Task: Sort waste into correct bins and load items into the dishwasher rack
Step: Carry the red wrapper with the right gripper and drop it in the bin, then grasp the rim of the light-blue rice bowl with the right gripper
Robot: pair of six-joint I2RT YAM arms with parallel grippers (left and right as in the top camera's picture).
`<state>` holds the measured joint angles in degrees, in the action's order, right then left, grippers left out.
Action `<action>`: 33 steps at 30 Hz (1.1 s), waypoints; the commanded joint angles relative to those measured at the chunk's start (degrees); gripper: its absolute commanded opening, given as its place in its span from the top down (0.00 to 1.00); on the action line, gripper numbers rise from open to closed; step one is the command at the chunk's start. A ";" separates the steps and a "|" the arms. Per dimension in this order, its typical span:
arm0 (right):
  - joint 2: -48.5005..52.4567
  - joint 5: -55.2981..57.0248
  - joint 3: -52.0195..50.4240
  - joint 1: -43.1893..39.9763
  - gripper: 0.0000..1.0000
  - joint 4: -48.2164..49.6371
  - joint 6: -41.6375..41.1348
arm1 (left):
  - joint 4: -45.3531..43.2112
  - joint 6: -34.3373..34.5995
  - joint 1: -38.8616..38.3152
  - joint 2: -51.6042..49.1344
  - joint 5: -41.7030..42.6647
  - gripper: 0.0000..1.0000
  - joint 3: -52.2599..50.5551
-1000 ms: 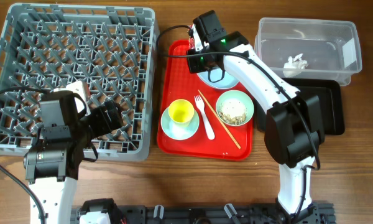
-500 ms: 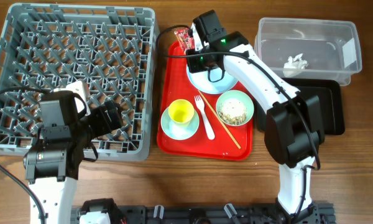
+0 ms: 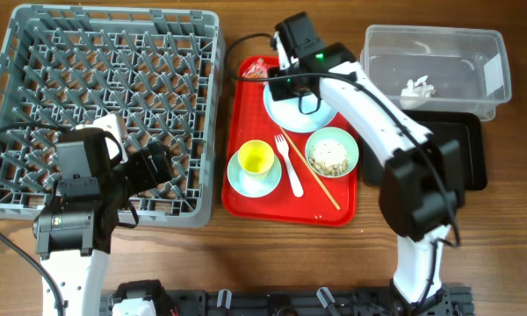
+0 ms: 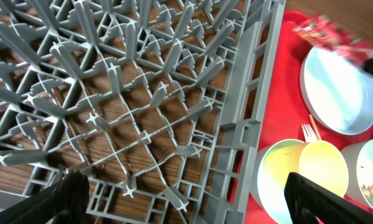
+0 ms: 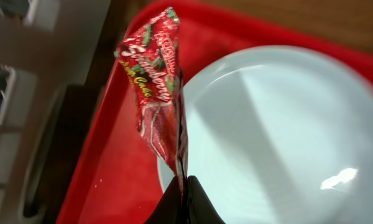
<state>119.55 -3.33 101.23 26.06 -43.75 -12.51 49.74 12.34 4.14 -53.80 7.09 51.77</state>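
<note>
Your right gripper [image 5: 185, 193] pinches the red wrapper [image 5: 154, 93] over the red tray [image 3: 246, 175]; only the tissue [image 3: 417, 87] is binned, and the rack [image 3: 114, 13] beside the tray holds no dishes.

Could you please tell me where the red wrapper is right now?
In the right wrist view, the wrapper is pinched in the right end effector, over the tray's far left corner, just beside the plate.

Red wrapper [image 5: 154, 87] txt reads approx. "Strawberry… Cake"; rest illegible.
</note>
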 commanded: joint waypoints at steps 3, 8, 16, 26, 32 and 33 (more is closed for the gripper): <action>-12.22 17.92 -0.02 -4.15 0.96 -0.68 -5.60 | -0.15 0.09 0.15 0.00 -0.55 0.00 1.01; -15.67 23.98 -0.02 -10.14 0.96 -3.76 -11.89 | -0.17 0.09 0.15 0.00 -0.55 0.00 1.01; -13.81 23.67 -0.11 -20.94 0.95 -12.13 -18.45 | -0.17 0.09 0.15 0.00 -0.55 0.00 1.01; -13.29 0.13 -0.09 -24.81 0.30 -8.94 -3.74 | -0.15 0.11 0.15 0.00 -0.55 0.00 1.01; -13.29 -20.22 -0.09 -23.45 0.29 -18.93 2.32 | -0.17 0.09 0.15 0.00 -0.57 0.00 1.01; -13.27 -20.50 -0.11 -22.53 0.29 -21.11 2.25 | -0.17 0.09 0.15 0.00 -0.57 0.00 1.01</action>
<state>105.27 -10.83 101.30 1.39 -61.10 -14.81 49.71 12.34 4.14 -53.80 7.09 51.77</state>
